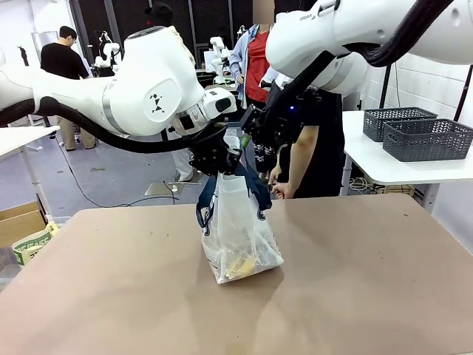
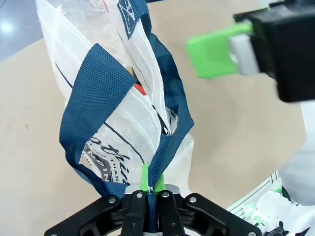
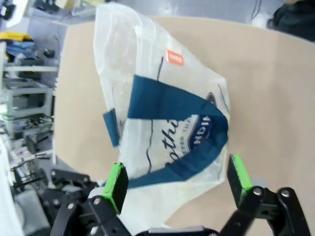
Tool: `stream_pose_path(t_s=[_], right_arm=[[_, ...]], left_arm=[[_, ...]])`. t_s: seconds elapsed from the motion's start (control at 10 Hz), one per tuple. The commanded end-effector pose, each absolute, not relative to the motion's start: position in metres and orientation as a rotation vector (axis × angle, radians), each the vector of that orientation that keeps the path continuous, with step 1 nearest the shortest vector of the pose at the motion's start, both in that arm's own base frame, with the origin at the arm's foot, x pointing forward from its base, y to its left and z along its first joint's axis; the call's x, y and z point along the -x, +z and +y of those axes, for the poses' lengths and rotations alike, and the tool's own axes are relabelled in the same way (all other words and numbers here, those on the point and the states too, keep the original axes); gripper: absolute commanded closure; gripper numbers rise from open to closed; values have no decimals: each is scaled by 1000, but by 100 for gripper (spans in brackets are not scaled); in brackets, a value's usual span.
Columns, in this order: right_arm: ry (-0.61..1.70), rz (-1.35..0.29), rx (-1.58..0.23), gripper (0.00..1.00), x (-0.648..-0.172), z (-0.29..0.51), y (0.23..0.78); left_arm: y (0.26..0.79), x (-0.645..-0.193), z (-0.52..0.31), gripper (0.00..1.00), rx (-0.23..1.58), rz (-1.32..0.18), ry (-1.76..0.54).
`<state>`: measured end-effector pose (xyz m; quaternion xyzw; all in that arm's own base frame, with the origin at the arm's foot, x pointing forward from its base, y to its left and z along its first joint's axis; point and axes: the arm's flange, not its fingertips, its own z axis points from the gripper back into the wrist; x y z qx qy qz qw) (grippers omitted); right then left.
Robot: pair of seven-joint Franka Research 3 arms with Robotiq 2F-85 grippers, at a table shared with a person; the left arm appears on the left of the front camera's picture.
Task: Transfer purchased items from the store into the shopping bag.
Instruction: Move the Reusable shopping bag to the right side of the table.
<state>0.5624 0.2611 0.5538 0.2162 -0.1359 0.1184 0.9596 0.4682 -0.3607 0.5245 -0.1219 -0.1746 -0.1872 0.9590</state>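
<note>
The shopping bag point(image 1: 238, 237) stands on the tan table point(image 1: 369, 281), translucent white with navy handles. At its bottom lie purchased items, among them a yellow piece point(image 1: 240, 265). My left gripper point(image 1: 220, 164) is above the bag, shut on a navy strap handle point(image 2: 165, 147) and holding it up. My right gripper point(image 1: 250, 134) hovers just right of it over the bag's mouth. Its jaws are open wide point(image 3: 178, 182), and nothing is between the green pads point(image 3: 117, 183). A right-gripper pad point(image 2: 214, 49) also shows in the left wrist view.
A person point(image 1: 314, 148) stands at the far edge, right behind the bag. Two dark lattice baskets point(image 1: 425, 137) sit on a white side table at the right. A cardboard box point(image 1: 18, 222) is on the floor at the left. Bare tabletop surrounds the bag.
</note>
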Motion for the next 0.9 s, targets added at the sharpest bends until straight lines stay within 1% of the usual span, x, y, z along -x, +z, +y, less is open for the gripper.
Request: stream_pose_path(t_s=[0.0, 0.3, 0.6, 0.8], right_arm=[[292, -266, -440, 0, -541, 239, 547], [347, -253, -392, 0, -530, 229, 548], [540, -260, -319, 0, -509, 204, 557], [706, -333, -238, 0, -500, 183, 557]], left_arm=[[527, -468, -360, 100, 249, -357, -374], [527, -468, -360, 100, 249, -357, -374], [527, -468, -360, 100, 249, -357, -374], [527, -468, -360, 100, 249, -357, -374]])
